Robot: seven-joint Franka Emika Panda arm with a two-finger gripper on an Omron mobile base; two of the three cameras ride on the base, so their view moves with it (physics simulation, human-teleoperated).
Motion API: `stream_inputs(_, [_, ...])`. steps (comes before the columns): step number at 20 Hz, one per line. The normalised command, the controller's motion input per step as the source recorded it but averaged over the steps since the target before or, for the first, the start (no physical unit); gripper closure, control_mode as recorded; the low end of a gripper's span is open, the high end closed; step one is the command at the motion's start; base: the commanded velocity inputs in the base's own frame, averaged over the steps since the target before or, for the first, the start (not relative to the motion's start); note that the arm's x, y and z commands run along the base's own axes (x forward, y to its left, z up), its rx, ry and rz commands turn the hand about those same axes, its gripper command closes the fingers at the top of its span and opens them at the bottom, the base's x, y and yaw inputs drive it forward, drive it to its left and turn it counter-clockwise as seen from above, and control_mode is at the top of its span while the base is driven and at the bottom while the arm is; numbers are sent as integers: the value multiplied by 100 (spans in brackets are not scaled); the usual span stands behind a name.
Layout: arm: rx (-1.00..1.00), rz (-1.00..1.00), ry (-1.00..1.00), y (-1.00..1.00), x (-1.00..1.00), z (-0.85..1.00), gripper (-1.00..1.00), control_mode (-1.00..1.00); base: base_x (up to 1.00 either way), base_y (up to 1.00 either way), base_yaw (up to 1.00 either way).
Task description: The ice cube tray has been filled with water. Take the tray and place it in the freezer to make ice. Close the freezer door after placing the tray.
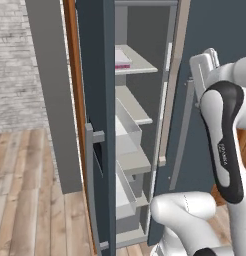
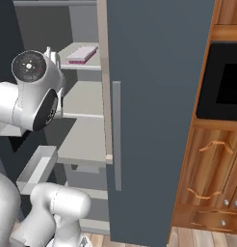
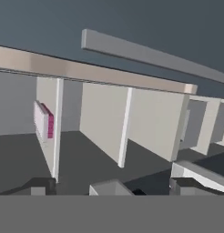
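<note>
**Tray shelved, door standing open**

The claw (image 3: 109, 189) is hanging released and empty at six o'clock. Beyond, the pale pink flat ice cube tray (image 2: 81, 54) is lying on the freezer's upper grey shelf (image 2: 86, 65) at nine o'clock. Swinging the dark slate freezer door (image 1: 97, 125) risks catching the arm.

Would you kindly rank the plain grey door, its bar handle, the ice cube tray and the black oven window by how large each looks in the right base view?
1. plain grey door
2. oven window
3. bar handle
4. ice cube tray, set deeper in the freezer, so it may look smaller than it is.
</note>
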Motion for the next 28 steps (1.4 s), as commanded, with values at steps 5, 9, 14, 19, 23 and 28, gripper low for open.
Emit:
stream_inputs(5, [0,0,4,-15,-30,0,-100,-100,0,0,0])
stream_inputs(9, [0,4,0,0,0,-6,-100,-100,0,0,0])
stream_inputs(14, [0,3,0,0,-1,-6,-100,100,-3,0,0])
stream_inputs(19, [0,0,0,0,0,0,-100,100,-31,0,2])
stream_inputs(23, [0,0,0,0,0,0,-100,100,-45,0,7])
stream_inputs(28, [0,0,0,0,0,0,-100,100,-47,0,11])
